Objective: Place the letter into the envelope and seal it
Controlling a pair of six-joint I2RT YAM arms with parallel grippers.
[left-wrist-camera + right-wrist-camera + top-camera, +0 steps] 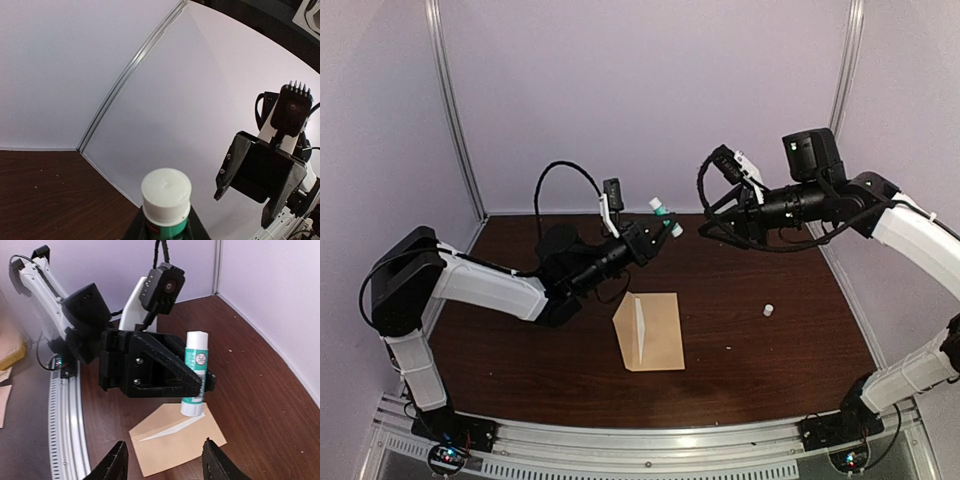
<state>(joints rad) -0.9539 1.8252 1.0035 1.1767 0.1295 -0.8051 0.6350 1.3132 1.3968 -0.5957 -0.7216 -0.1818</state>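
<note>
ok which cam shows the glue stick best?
Right wrist: the glue stick shows nearly full length, label included, clamped in the left pincer. Left wrist sees only its white end and green collar. Top external shows it tiny at the pincer's tip.

The envelope (662, 335) is showing plain tan-brown; the glue stick (196, 371) is looking white with a green label; the table (770, 370) is showing dark brown; the walls (650, 100) are looking pale purple.
</note>
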